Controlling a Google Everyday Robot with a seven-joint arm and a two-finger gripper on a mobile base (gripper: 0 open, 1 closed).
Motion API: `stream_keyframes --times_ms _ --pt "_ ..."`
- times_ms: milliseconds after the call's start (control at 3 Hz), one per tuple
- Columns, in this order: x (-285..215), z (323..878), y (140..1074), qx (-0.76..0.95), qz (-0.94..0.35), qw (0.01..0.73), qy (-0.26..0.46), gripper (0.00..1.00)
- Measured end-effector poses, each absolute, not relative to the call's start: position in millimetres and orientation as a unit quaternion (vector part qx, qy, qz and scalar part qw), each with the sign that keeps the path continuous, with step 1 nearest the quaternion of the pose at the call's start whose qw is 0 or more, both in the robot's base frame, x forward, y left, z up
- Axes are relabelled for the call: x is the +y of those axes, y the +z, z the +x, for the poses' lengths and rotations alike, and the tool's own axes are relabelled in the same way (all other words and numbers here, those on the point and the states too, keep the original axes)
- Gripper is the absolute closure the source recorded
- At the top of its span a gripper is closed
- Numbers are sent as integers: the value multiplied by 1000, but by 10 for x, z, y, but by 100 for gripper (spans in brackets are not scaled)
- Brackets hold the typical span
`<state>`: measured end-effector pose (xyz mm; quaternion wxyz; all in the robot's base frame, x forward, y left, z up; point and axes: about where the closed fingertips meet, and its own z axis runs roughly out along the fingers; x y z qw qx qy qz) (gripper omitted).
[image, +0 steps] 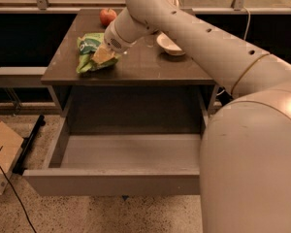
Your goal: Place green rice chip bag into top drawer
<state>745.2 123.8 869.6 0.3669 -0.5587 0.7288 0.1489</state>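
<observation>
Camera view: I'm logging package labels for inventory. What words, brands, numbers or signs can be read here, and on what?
On the green rice chip bag: white lettering on its dark green round logo, too blurred to read.
On the apple, bowl, table and top drawer: no text visible.
On the pincer, down at the bag on the table: no markings visible.

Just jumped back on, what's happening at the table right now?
The robot arm reaches over the table, its gripper down at the green rice chip bag on the tabletop. The top drawer below stands pulled open; the bag is not in it yet. An apple and a white bowl sit farther back.
</observation>
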Motion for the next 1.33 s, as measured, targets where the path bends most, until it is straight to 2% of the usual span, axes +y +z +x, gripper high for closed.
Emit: stream_keyframes --times_ms 333,667,1000,1333 --pt "1147 7277 8825 718 -564 380 149 100" --pt "1042 7012 8888 708 -571 384 160 100" --pt "825 6512 9028 691 -574 400 182 100" --pt "354 5687 9050 693 -569 402 183 100"
